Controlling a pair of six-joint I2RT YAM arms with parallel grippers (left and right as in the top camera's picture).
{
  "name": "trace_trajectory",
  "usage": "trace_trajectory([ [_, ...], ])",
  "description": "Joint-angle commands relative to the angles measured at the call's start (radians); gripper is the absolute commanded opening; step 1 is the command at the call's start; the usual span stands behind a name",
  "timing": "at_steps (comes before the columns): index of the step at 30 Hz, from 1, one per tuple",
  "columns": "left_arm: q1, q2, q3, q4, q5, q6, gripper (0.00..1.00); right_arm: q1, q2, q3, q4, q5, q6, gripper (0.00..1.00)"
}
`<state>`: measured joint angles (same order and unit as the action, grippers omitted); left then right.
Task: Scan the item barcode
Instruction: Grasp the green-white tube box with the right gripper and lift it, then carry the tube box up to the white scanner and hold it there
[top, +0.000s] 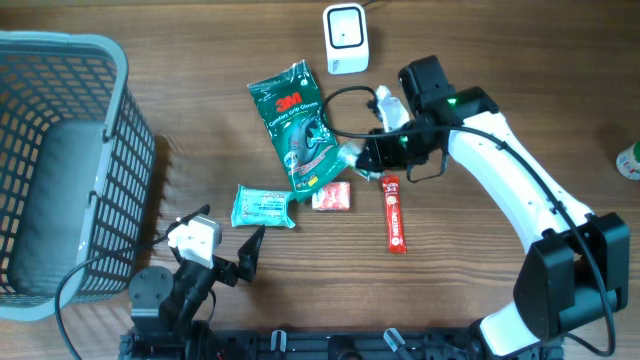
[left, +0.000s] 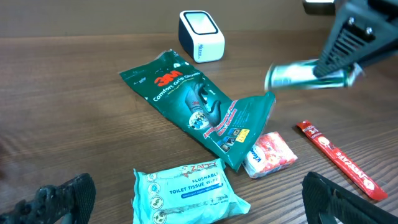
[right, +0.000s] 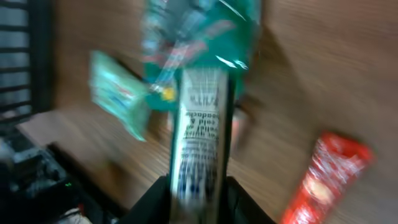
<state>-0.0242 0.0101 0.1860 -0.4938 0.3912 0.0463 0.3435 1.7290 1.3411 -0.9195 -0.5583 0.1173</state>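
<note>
**Wooden bench, scan station: slim packet in right end effector**

Brown wood-grain bench, seen from above and from both wrists.

- Grey mesh basket at the left edge. Only a grey rounded surface shows inside it; cannot tell whether that is the base or an object.
- White scanner stands at the far centre, apart from the loose goods.
- Right end effector is clenched on a silver-green packet. The packet is held off the surface over the near right corner of the green 3M glove pack, well short of the scanner. Its print is blurred in the wrist view.
- Lying flat on the bench: a teal tissue pack near-left of the glove pack, a small red-and-white sachet just right of it, and a red stick packet further right.
- Left end effector is at the near left beside the basket, spread wide and holding nothing.
</note>
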Motion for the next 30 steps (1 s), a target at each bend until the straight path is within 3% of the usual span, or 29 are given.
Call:
trace_trajectory([
  [1,0.003,-0.003,-0.010,0.002,0.012,-0.010,1.00,0.002,-0.012,0.020,0.051,-0.180,-0.074,0.26],
  [4,0.003,-0.003,-0.010,0.002,0.012,-0.010,1.00,0.002,-0.012,0.020,0.094,-0.218,-0.073,0.29],
  [7,0.003,-0.003,-0.010,0.002,0.012,-0.010,1.00,0.002,-0.012,0.020,0.095,-0.217,-0.074,0.20],
  [9,0.003,-0.003,-0.010,0.002,0.012,-0.010,1.00,0.003,-0.012,0.019,0.092,-0.198,-0.073,0.20],
  [12,0.003,-0.003,-0.010,0.002,0.012,-0.010,1.00,0.007,-0.012,0.016,0.084,-0.125,-0.073,0.36],
  [13,0.003,-0.003,-0.010,0.002,0.012,-0.010,1.00,0.011,-0.012,0.011,0.085,-0.098,-0.073,0.49],
  [14,0.003,-0.003,-0.010,0.002,0.012,-0.010,1.00,0.017,-0.011,0.000,0.085,-0.034,-0.072,0.80],
  [15,0.003,-0.003,-0.010,0.002,0.012,-0.010,1.00,0.019,-0.010,-0.008,0.088,0.008,-0.069,0.94],
  [16,0.003,-0.003,-0.010,0.002,0.012,-0.010,1.00,0.020,-0.010,-0.015,0.088,0.066,-0.056,1.00],
  [24,0.003,-0.003,-0.010,0.002,0.012,-0.010,1.00,0.056,-0.003,-0.016,0.104,0.113,-0.036,1.00],
  [30,0.003,-0.003,-0.010,0.002,0.012,-0.010,1.00,0.183,0.004,-0.016,0.114,0.311,-0.034,1.00],
])
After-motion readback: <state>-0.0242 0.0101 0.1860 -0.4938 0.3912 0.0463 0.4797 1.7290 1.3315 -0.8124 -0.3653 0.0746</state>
